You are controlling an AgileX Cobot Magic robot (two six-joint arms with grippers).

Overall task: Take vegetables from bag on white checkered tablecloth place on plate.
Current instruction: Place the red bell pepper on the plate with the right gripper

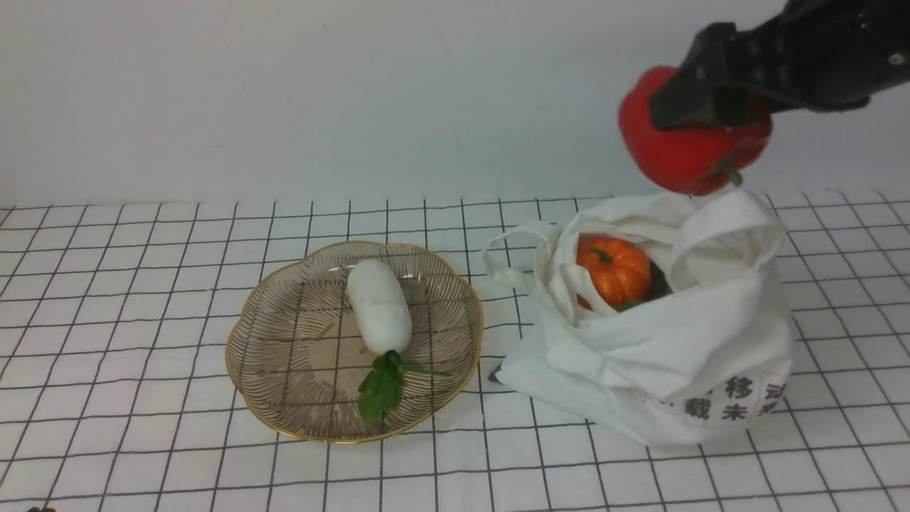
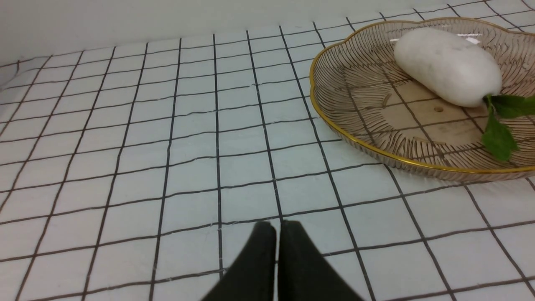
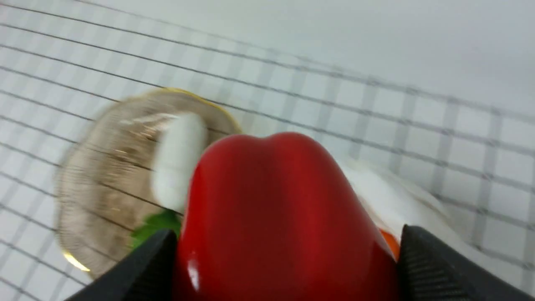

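My right gripper (image 1: 700, 117) is shut on the glossy red bell pepper (image 1: 682, 153) and holds it in the air above the white cloth bag (image 1: 661, 334). In the right wrist view the pepper (image 3: 271, 221) sits between both black fingers (image 3: 434, 263). The orange pumpkin (image 1: 613, 269) lies in the bag's open mouth, with something dark beside it. The brownish glass plate (image 1: 284, 341) with gold rim lies left of the bag and holds a white radish (image 1: 379, 306) with green leaves. My left gripper (image 2: 277, 228) is shut and empty, low over the checkered tablecloth (image 2: 167, 146), near the plate (image 2: 368, 96).
A plain white wall stands behind the table. The bag's loop handle (image 1: 508, 259) hangs toward the plate. Black Chinese characters (image 1: 736, 398) mark the bag's base.
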